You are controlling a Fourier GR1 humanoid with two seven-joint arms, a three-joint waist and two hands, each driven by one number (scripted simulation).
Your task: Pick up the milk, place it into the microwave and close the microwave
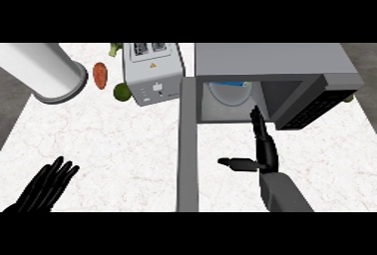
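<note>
Head view
Counter: white marbled top fills most of the view; darker floor shows at the left and upper right edges.
Microwave: grey box at upper right, its door swung open and running down the middle of the counter.
Milk: a white and blue shape stands inside the microwave cavity, toward its back.
Toaster: silver, just left of the microwave.
Cylinder: large white one standing at upper left.
Small foods: a reddish piece and a green one lie between cylinder and toaster.
Right hand: fingers straight, thumb out to the left, released, fingertips at the cavity's mouth, apart from the milk.
Left hand: resting at lower left, fingers straight, holding nothing.
</note>
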